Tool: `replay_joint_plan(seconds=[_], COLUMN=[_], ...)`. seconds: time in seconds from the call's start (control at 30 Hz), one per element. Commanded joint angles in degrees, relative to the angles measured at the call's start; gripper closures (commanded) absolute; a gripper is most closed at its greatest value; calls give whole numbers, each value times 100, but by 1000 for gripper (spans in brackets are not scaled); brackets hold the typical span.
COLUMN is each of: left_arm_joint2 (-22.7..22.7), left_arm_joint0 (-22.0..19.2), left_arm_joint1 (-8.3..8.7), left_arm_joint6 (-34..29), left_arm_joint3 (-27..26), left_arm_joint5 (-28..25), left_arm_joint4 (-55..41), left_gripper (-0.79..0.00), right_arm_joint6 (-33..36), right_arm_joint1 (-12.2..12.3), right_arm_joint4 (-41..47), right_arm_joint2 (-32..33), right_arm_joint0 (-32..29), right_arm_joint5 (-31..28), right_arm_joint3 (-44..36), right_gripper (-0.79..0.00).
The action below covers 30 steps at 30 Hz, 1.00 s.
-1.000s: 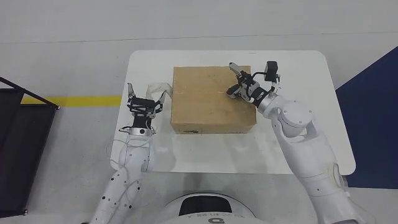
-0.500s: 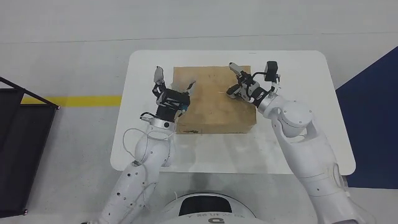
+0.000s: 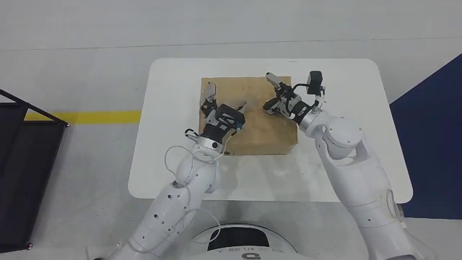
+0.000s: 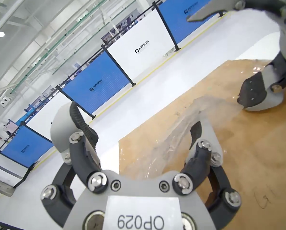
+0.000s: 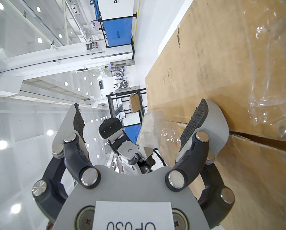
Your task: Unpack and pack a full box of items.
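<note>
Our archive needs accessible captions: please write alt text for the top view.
A closed cardboard box sits on a white table. The left gripper, open, is over its top; the right gripper, open, is at a far corner.

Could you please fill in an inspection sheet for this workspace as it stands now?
Surface: white table, bearing one box.
Job's things: cardboard box, flaps closed; clear tape lifted loose along its top.
Clutter: nothing seen.
Grippers: left gripper open over the box's top, by the loose tape; right gripper open at the box's opposite end, one finger on the seam.
Cables: thin white ones looping loosely along the left arm.
Surroundings: pale floor with a yellow line, a black frame, a blue panel.
</note>
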Motion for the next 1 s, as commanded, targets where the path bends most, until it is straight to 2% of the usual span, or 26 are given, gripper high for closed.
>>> replay_joint_plan(seconds=[0.0,0.2,0.3,0.4,0.5,0.63,0.77,0.97], left_arm_joint2=[36,150,181,201,212,246,331,448], left_arm_joint0=[-32,-98,-128,-137,-155,-217,-302,-468], left_arm_joint1=[-12,-54,-66,-74,-82,-98,-125,-182], left_arm_joint6=[35,101,112,89,57,15,-17,-67], left_arm_joint3=[176,451,492,468,440,471,530,633], left_arm_joint5=[-5,27,4,-20,-57,-135,-199,-257], left_arm_joint4=[12,9,46,90,120,173,237,214], left_gripper=[-785,-785,-785,-785,-785,-785,-785,-785], right_arm_joint6=[0,0,-282,-394,-237,334,363,373], right_arm_joint1=[0,0,-16,-1,41,89,71,46], right_arm_joint4=[0,0,351,746,581,339,221,327], right_arm_joint2=[0,0,229,645,854,807,498,289], right_arm_joint0=[0,0,-54,-474,-968,-1091,-731,-412], right_arm_joint5=[0,0,-294,-835,-1150,-969,-586,-362], right_arm_joint3=[0,0,-104,-467,-906,-1050,-869,-608], right_gripper=[-785,-785,-785,-785,-785,-785,-785,-785])
